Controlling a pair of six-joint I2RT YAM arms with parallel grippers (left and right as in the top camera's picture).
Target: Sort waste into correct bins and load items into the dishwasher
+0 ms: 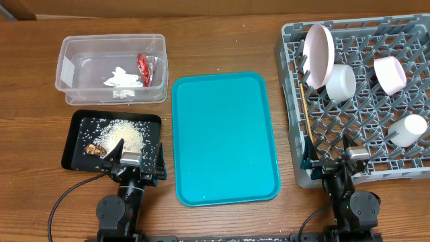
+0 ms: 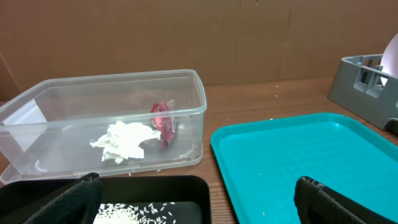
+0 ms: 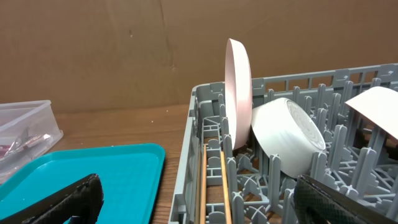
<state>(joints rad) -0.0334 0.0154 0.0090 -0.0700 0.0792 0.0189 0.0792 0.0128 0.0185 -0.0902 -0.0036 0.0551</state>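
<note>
The left hand and right hand hang fully spread and empty, seemingly because wrapper and tissue lie in the clear tub, rice in the black tray, plate and bowls in the rack.

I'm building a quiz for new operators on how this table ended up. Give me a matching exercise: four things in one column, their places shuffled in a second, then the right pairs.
Things:
1. red wrapper
2. rice grains
3. chopsticks
4. teal serving tray

Places:
A. on the black tray
B. between the black tray and the grey dish rack
C. in the clear tub
D. in the grey dish rack, along its left edge

Pairs: 1-C, 2-A, 3-D, 4-B
</note>
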